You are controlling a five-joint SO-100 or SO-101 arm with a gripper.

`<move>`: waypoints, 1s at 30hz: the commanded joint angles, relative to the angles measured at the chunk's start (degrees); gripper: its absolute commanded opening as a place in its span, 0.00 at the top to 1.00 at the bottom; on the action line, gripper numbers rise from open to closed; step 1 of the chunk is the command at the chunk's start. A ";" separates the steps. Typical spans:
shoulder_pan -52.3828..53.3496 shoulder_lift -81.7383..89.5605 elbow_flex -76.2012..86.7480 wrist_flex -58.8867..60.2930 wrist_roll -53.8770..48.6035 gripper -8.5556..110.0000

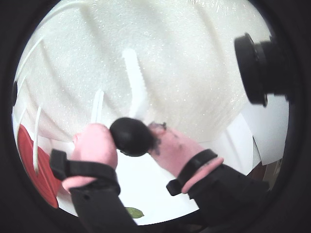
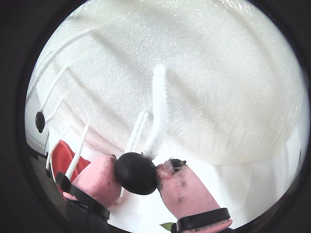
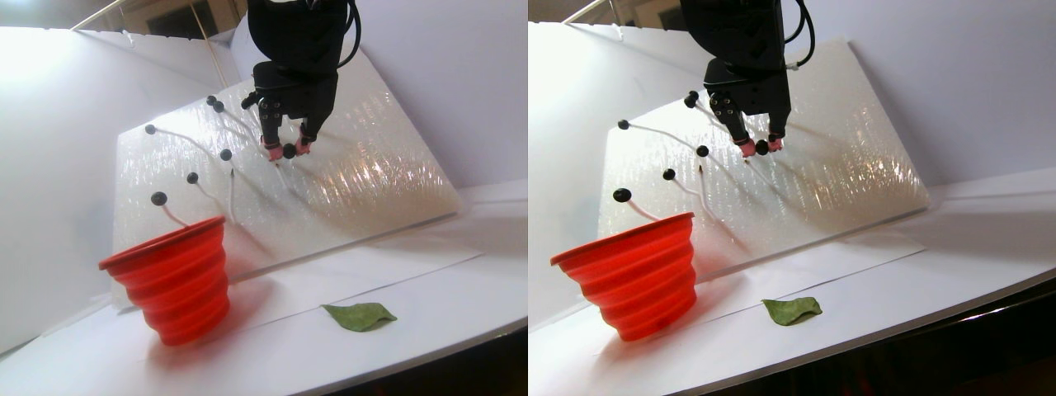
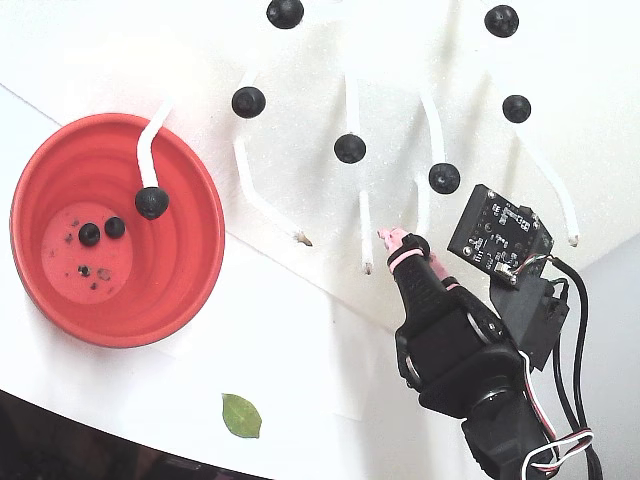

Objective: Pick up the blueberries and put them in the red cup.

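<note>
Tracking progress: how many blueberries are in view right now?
10 blueberries. Two lie in the cup, one is gripped in the claw, and seven sit on stems on the board, one of them hanging over the cup. The arm may hide more.

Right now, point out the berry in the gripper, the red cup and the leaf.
berry in the gripper point(image 2: 136, 173): a wrist view, middle of its dark skin.
red cup point(image 4: 190, 250): fixed view, inner wall on the right.
leaf point(image 4: 241, 416): fixed view, middle of the blade.
</note>
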 commanded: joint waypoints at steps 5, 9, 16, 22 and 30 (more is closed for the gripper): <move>-3.52 3.25 -3.69 -0.62 0.09 0.82; -3.87 5.71 -2.46 1.23 0.18 0.82; -4.22 9.40 -0.35 3.34 0.26 0.83; -4.48 13.62 1.93 6.42 0.35 0.83; -5.45 19.42 4.57 11.51 0.62 0.83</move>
